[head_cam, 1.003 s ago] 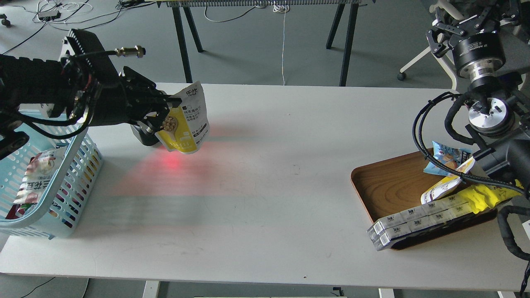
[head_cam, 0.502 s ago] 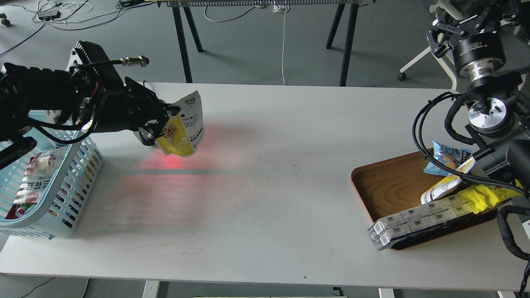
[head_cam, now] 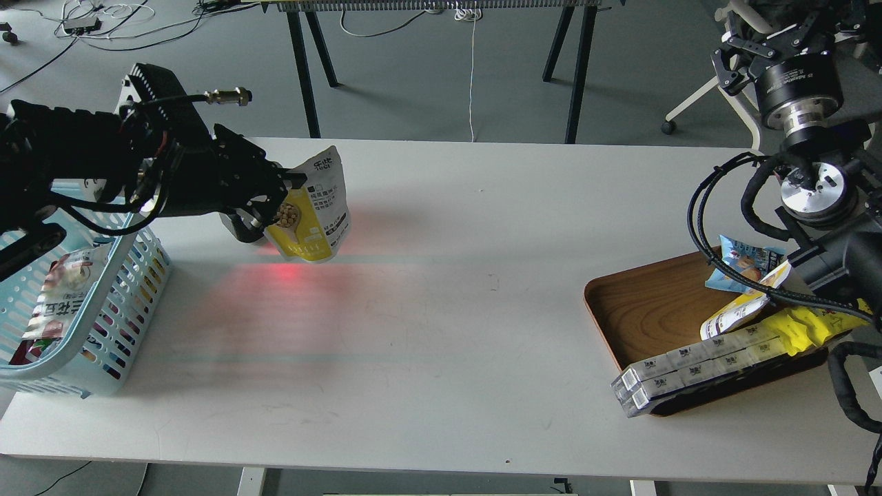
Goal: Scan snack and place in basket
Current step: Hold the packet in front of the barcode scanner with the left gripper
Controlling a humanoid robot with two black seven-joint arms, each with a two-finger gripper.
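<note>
The left arm's fingers (head_cam: 286,186) are dark and partly hidden behind the snack (head_cam: 313,207), so their tips cannot be told apart, yet they are clamped on the pouch's left edge and hold it clear above the desk (head_cam: 441,296) in the upper left of the frame. The pouch is glossy, with a white top, a yellow lower part and a round picture of brown pieces; its printed text is too small to read. A soft red glow (head_cam: 286,274) lies on the matte white desk just below it.

At the left edge sits the basket (head_cam: 127,303), light blue plastic with slotted sides and a thick rounded rim, cut off by the frame and partly covered by the arm. Inside lies a crinkled white and red packet (head_cam: 58,293).

In the upper right corner, the right arm's fingers (head_cam: 772,45) stand spread apart and hold nothing.

At the lower right, a brown wooden tray (head_cam: 641,310) with rounded corners holds a small blue packet (head_cam: 747,260), a bright yellow packet (head_cam: 806,327) and a long box (head_cam: 696,368) that overhangs its front rim. Black cables cover part of them.
</note>
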